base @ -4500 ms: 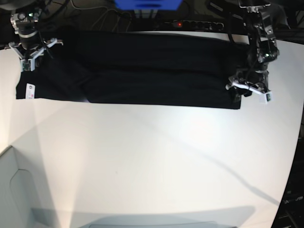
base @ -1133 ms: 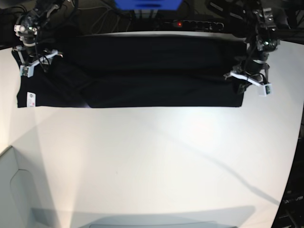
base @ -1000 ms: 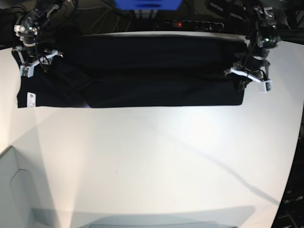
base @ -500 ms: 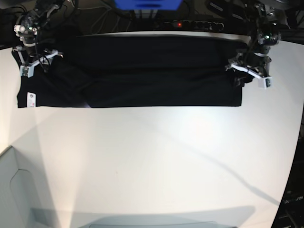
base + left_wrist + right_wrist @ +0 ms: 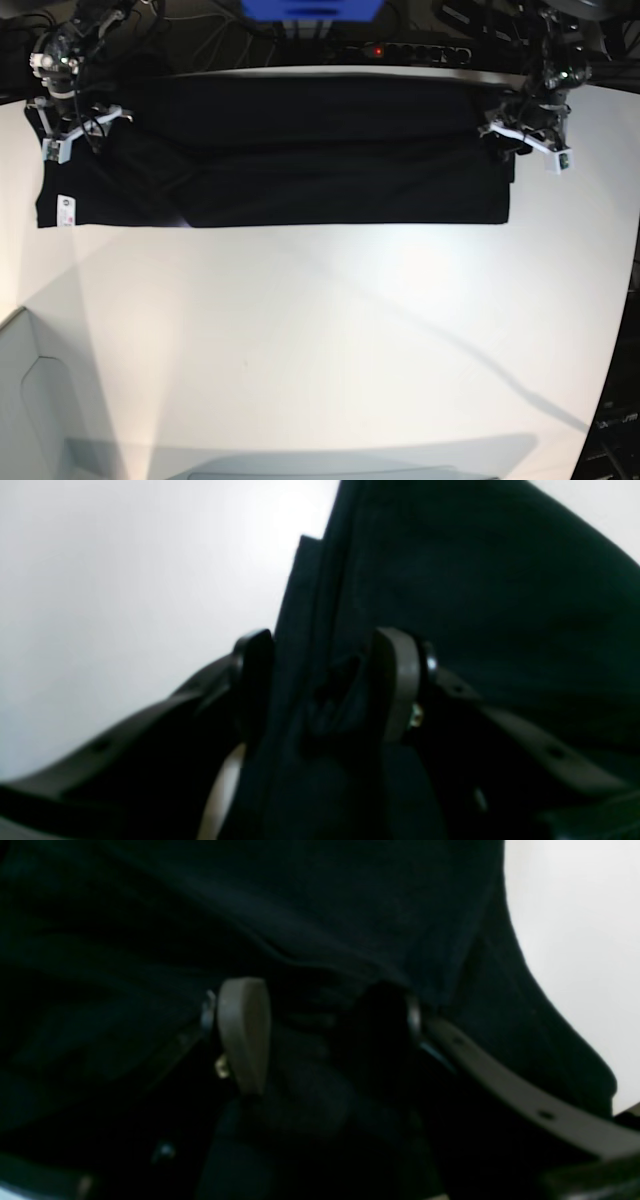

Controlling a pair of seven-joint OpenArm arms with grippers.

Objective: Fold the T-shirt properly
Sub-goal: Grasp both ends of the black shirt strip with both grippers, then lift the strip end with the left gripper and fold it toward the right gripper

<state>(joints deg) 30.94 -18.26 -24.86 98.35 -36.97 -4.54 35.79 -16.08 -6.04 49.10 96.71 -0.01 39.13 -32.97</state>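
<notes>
Left tool [image 5: 320,690]: pads apart, a bunched edge of the T-shirt [image 5: 300,150] standing between them. Cloth brushes the inner faces, but whether the pads are pinching cannot be told from the wrist view. In the base view this tool [image 5: 527,135] sits at the shirt's end near the worktop's [image 5: 330,340] far corner on that view's right.

Right tool [image 5: 320,1035]: pads likewise apart, dark folds heaped in the gap; too dim to tell whether it is gripping. In the base view it [image 5: 75,125] stands over the shirt's other end, near the far corner on that view's left.

Risks, as judged:
- Grip on either end looks thin. If one tool lifts with only the top layer caught, the lower layers would slide out and the fold would open.
- Uneven pull between the two ends would skew the long band and drag it off the far edge.

The shirt lies as a long flat band along the far edge, spanning almost corner to corner, its white label [image 5: 63,203] at the near-left end. The near half of the worktop carries nothing of the task.
</notes>
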